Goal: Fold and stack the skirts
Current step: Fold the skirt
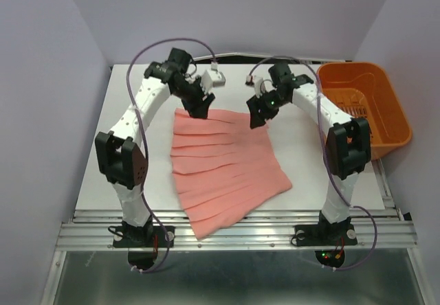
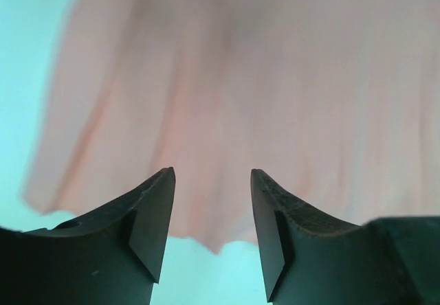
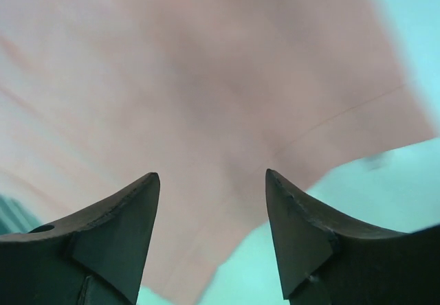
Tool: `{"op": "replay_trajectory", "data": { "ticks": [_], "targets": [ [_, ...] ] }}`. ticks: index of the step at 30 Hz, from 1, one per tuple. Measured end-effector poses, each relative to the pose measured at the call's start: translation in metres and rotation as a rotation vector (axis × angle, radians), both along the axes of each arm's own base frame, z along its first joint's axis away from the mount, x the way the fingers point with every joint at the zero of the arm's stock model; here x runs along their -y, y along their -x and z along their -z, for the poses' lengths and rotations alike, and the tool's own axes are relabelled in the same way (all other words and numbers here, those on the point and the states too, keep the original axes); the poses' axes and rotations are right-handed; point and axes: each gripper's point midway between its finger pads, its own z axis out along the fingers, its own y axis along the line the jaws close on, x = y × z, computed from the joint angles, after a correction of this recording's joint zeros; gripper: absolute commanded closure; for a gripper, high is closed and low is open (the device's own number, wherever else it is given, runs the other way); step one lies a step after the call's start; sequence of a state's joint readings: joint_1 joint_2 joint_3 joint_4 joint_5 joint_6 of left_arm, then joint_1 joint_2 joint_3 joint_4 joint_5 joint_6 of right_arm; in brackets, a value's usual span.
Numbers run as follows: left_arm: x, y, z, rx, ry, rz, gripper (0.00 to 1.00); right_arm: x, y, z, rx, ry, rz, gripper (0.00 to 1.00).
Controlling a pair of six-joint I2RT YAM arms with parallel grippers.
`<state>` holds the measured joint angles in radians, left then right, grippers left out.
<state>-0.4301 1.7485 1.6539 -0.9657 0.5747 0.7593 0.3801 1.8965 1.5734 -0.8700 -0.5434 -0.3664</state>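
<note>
One salmon-pink pleated skirt [image 1: 223,171] lies spread flat on the white table [image 1: 124,174], narrow end far, wide hem near. My left gripper [image 1: 200,110] hovers at the skirt's far left corner, open, nothing between its fingers. My right gripper [image 1: 256,119] hovers at the far right corner, also open and empty. In the left wrist view the skirt [image 2: 247,99] fills the frame beyond the open gripper [image 2: 212,176]. The right wrist view shows the skirt [image 3: 206,92] and its edge beyond the open gripper [image 3: 212,177].
An orange plastic basket [image 1: 364,106] stands at the table's far right, beside the right arm. White walls close in the back and both sides. A metal rail [image 1: 234,233] runs along the near edge, where both arm bases are bolted.
</note>
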Motion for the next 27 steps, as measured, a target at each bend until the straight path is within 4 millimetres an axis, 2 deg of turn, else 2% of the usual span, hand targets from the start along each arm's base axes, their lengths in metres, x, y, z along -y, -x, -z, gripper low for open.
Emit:
{"op": "replay_trajectory", "data": {
  "ticks": [1,3,4,6,7,9,11,12,15,18,21,27],
  "targets": [
    [-0.005,-0.039,-0.027,0.068,0.04,-0.042,0.4,0.002,-0.025,-0.013,0.046,-0.018,0.025,0.31],
    [-0.014,-0.088,-0.048,0.145,0.083,-0.096,0.4,0.008,-0.069,-0.034,0.129,-0.048,0.064,0.31],
    [-0.02,-0.104,-0.054,0.168,0.095,-0.117,0.4,0.011,-0.093,-0.042,0.171,-0.059,0.083,0.32],
    [-0.036,-0.139,-0.05,0.182,0.1,-0.178,0.41,0.021,-0.127,-0.047,0.216,-0.061,0.124,0.33],
    [-0.045,-0.156,-0.041,0.175,0.096,-0.216,0.41,0.024,-0.136,-0.047,0.226,-0.058,0.138,0.33],
    [-0.058,-0.182,-0.018,0.151,0.087,-0.283,0.41,0.034,-0.161,-0.037,0.239,-0.045,0.177,0.33],
    [-0.068,-0.197,0.009,0.117,0.072,-0.325,0.42,0.04,-0.176,-0.023,0.24,-0.031,0.199,0.32],
    [-0.072,-0.203,0.027,0.09,0.057,-0.348,0.42,0.042,-0.181,-0.013,0.234,-0.021,0.207,0.32],
    [-0.079,-0.208,0.065,0.035,0.022,-0.378,0.42,0.044,-0.184,0.012,0.201,-0.001,0.204,0.32],
    [-0.086,-0.201,0.096,-0.022,-0.013,-0.395,0.41,0.044,-0.18,0.04,0.15,0.019,0.181,0.32],
    [-0.091,-0.192,0.112,-0.063,-0.039,-0.402,0.4,0.043,-0.171,0.055,0.11,0.021,0.144,0.32],
    [-0.103,-0.182,0.129,-0.098,-0.066,-0.388,0.4,0.037,-0.147,0.063,0.041,-0.02,0.057,0.33]
  ]
}}
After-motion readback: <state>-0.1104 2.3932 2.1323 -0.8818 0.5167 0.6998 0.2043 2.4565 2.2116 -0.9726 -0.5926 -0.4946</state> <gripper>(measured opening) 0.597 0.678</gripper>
